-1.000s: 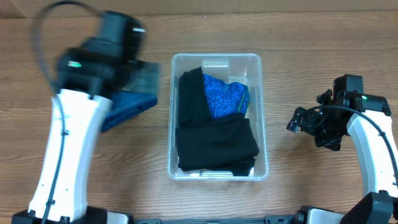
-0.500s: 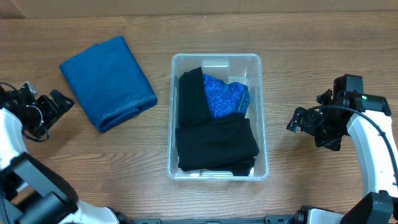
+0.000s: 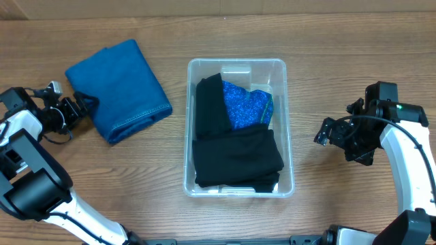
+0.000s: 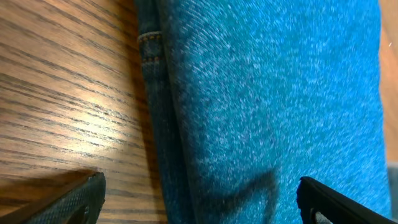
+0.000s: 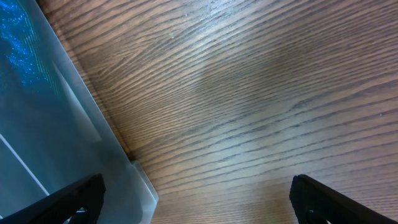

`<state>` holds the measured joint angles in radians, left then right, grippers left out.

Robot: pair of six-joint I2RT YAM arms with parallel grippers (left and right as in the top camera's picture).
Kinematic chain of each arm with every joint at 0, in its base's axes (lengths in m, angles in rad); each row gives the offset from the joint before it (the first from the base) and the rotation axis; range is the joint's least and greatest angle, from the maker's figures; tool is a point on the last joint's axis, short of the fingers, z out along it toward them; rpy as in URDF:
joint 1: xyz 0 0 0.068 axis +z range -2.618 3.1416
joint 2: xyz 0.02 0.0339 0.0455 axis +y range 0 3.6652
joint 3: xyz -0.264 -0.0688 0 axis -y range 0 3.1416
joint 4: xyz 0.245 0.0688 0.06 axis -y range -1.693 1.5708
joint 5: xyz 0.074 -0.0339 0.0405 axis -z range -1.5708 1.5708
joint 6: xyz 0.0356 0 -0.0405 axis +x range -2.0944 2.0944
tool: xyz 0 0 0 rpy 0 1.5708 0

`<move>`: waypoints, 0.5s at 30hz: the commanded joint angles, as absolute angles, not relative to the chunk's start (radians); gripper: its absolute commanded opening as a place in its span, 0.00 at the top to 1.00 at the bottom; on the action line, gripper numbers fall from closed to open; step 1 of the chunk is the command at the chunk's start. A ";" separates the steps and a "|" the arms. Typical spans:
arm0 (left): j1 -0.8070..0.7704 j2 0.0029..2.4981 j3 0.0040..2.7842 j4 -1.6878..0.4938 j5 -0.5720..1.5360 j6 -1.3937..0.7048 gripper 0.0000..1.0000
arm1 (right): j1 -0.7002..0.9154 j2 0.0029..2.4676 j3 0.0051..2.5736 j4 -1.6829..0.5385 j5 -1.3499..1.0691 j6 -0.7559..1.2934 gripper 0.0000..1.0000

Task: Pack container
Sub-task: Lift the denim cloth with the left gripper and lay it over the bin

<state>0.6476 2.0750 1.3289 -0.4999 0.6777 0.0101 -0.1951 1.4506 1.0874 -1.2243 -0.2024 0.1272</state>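
Bench top (image 3: 340, 54) is carrying the container (image 3: 287, 122) at its middle, holding a black garment (image 3: 235, 156) over a sparkly blue garment (image 3: 245, 105). Folded blue denim (image 3: 122, 85) is lying toward the far left corner, with the left gripper (image 3: 83, 107) hovering, spread wide, at its left edge. The right gripper (image 3: 327, 133) is hanging likewise spread near the right edge.

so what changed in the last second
The left pincer, out at the far left half a second ago, moved right to the edge of the blue cloth. It is open and grips nothing. A second ago that arm was swinging over the cloth. The cloth, the container, the clothes in it and the right pincer stayed put.
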 commanded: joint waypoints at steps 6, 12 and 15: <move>0.424 2.180 1.322 -0.362 0.746 -0.454 0.00 | -0.198 1.449 1.102 -1.238 -0.202 0.131 0.00; 0.414 2.180 1.322 -0.362 0.948 -0.449 0.45 | -0.198 1.449 1.102 -1.239 -0.202 0.131 0.00; 0.414 2.180 1.322 -0.362 0.997 -0.448 0.59 | -0.198 1.449 1.102 -1.240 -0.203 0.131 0.00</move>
<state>0.4400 2.1632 1.3331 -0.3538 0.8459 -0.4393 -0.1947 1.4506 1.0874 -1.2415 -0.2028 0.1272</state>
